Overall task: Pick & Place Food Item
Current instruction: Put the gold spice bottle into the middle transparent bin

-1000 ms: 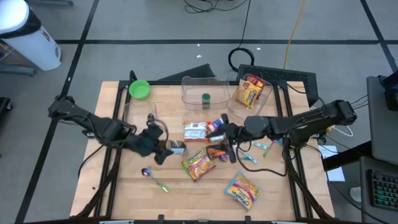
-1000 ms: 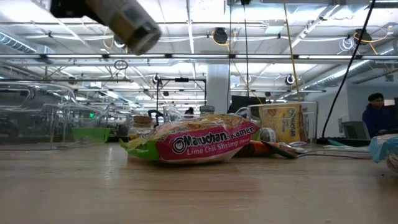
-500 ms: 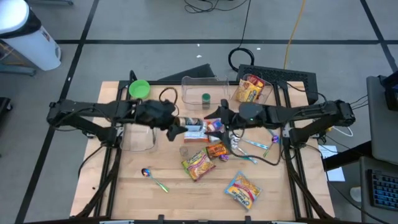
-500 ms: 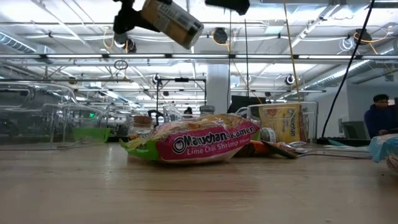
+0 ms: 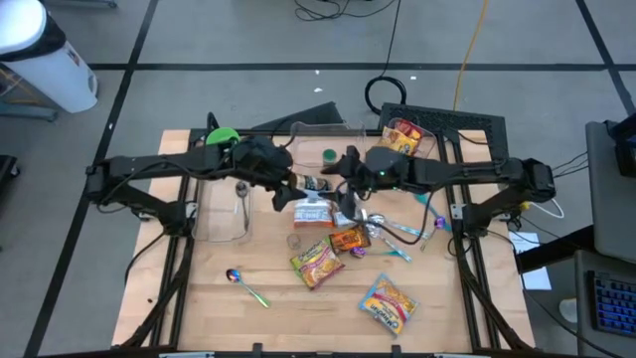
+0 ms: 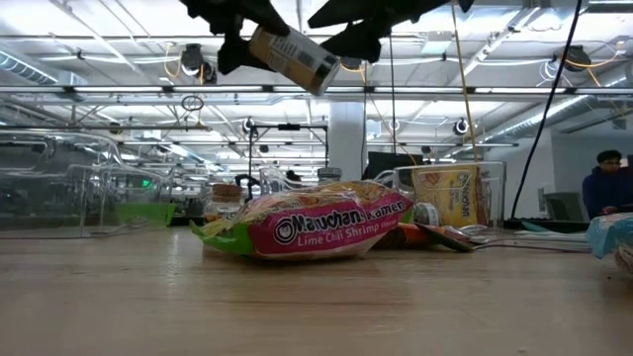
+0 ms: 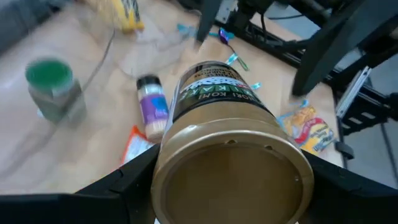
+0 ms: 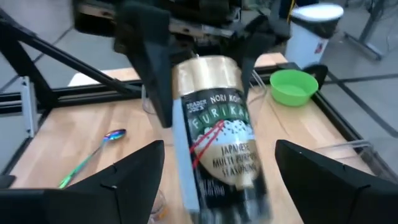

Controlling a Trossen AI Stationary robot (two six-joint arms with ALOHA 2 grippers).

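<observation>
Holding a gold-lidded furikake seasoning jar (image 5: 310, 184) in mid-air above the wooden tabletop (image 5: 199, 298).
Left tool (image 5: 291, 188) clamping the jar; right tool (image 5: 336, 180) standing apart around its other end.

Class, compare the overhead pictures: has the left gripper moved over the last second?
Yes. The left gripper, holding the furikake jar, travelled from near the spoon toward the clear bin.

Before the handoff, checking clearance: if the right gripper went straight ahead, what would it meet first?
The furikake jar, held in the left gripper, lying right between the right gripper's open jaws.
</observation>
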